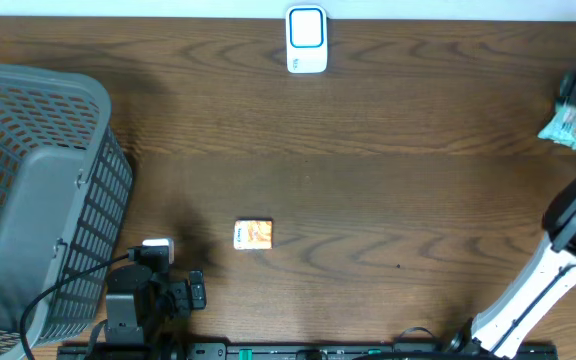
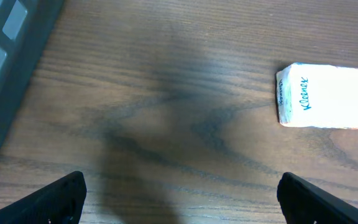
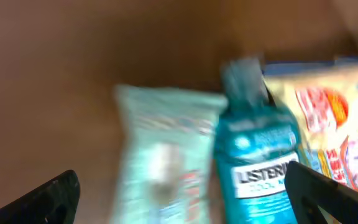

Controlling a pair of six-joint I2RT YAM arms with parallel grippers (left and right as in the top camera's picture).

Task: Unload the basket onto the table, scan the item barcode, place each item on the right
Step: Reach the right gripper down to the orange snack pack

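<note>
Looking into the grey mesh basket [image 1: 103, 200], we make out only its own grey floor. The Kleenex pack [image 2: 326, 96] lies flat mid-table, orange and white with blue script, ahead of our left gripper [image 2: 179, 202], jaws apart. Our right gripper [image 3: 179, 199], likewise spread, hovers over a Listerine bottle [image 3: 257, 162].

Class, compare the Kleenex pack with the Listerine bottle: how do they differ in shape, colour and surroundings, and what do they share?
Shape: the Kleenex pack is a flat rectangular block; the Listerine bottle narrows to a dark cap. Colour: the pack looks orange and white with blue script; the bottle is teal-blue. Surroundings: the pack lies alone; the bottle is crowded by packets. Shared: both sit on the table.
</note>
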